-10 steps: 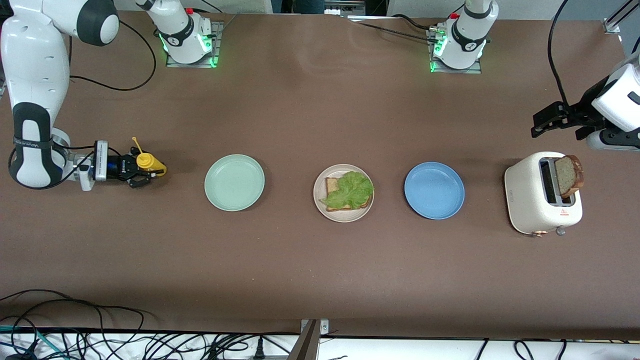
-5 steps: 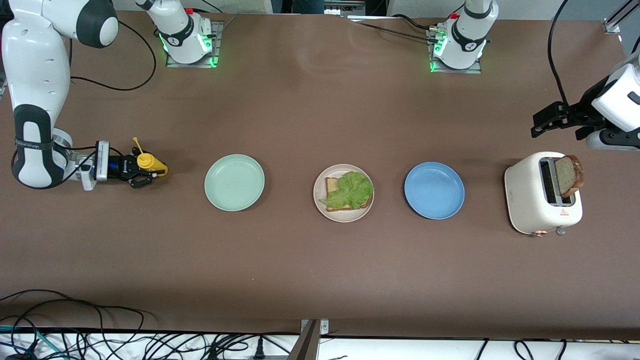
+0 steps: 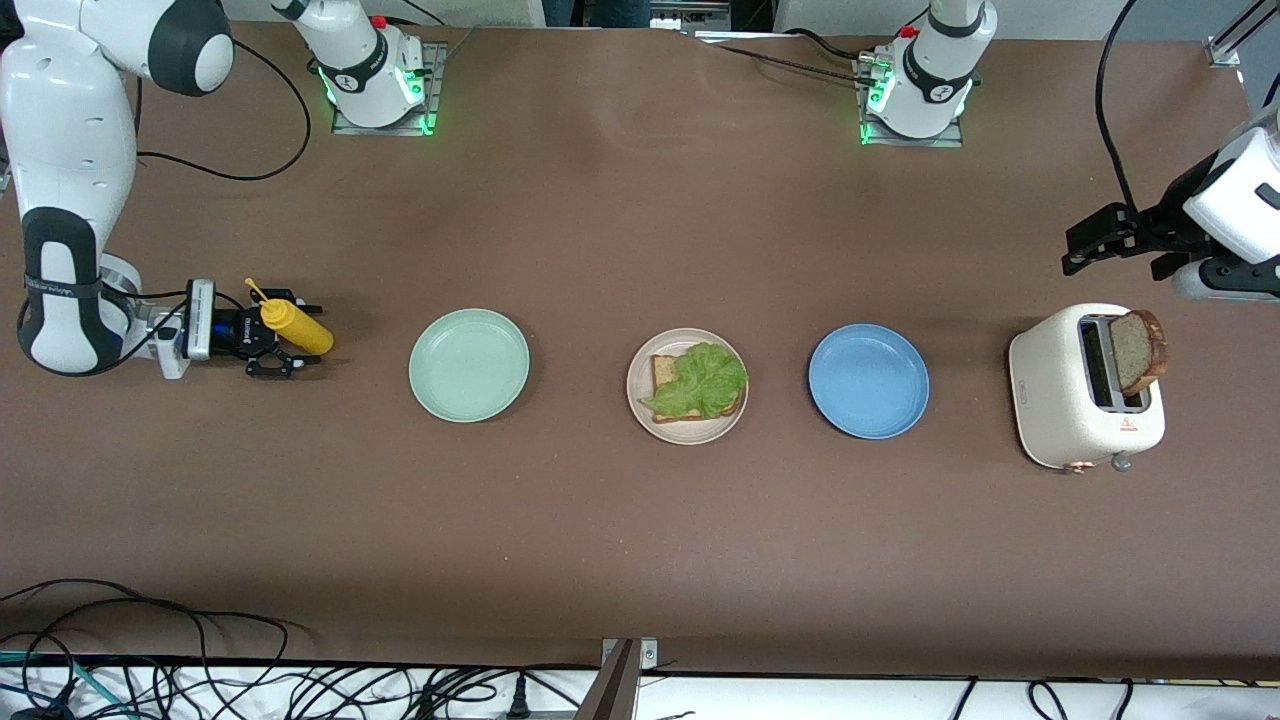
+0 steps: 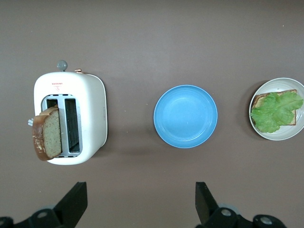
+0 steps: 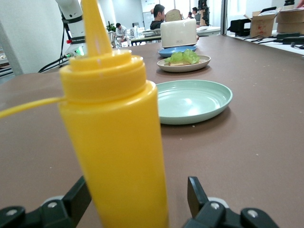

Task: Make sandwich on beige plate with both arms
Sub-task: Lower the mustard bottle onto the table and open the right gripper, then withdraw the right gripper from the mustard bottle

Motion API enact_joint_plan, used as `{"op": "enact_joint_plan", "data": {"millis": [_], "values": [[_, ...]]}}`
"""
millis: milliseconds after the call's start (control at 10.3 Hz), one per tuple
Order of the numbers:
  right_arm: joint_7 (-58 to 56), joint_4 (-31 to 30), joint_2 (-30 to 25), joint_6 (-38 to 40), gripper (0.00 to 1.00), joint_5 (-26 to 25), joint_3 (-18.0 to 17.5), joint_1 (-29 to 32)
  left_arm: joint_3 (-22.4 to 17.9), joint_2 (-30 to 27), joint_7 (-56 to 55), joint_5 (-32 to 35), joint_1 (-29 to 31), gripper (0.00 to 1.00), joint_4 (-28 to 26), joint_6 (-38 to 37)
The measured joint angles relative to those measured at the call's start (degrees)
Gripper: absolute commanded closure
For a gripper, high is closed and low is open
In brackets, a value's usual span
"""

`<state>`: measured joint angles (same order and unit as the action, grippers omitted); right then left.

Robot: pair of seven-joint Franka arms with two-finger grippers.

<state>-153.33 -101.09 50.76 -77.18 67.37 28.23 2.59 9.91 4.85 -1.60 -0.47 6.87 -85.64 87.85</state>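
Note:
The beige plate (image 3: 690,436) lies mid-table with a bread slice (image 3: 662,372) on it under a green lettuce leaf (image 3: 700,380); the left wrist view shows plate (image 4: 280,137) and leaf (image 4: 275,110) too. A second bread slice (image 3: 1140,350) stands in a white toaster (image 3: 1060,390). My left gripper (image 3: 1072,250) hangs open and empty above the table by the toaster, waiting. At the right arm's end, my right gripper (image 3: 303,335) is low and open around a yellow squeeze bottle (image 5: 118,142), with a gap at each finger.
A mint-green plate (image 3: 468,365) lies between the bottle and the beige plate. A blue plate (image 3: 868,380) lies between the beige plate and the toaster. Cables hang along the table edge nearest the front camera.
My right gripper's fingers have spread apart and let go of the yellow bottle, which now stands free between them. The left arm has not moved.

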Motion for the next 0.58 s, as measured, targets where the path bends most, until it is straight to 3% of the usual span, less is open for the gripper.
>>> {"op": "enact_joint_plan", "data": {"millis": [292, 583], "values": [[0.9, 1.6, 0.0, 0.6, 0.04, -2.6, 0.2, 3.9, 0.0, 0.0, 0.0, 0.0, 0.0, 0.00, 0.0, 0.0], [8.0, 7.4, -0.2, 1.4, 0.04, -8.1, 0.3, 8.3, 0.1, 0.0, 0.0, 0.0, -0.1, 0.00, 0.0, 0.0]]}}
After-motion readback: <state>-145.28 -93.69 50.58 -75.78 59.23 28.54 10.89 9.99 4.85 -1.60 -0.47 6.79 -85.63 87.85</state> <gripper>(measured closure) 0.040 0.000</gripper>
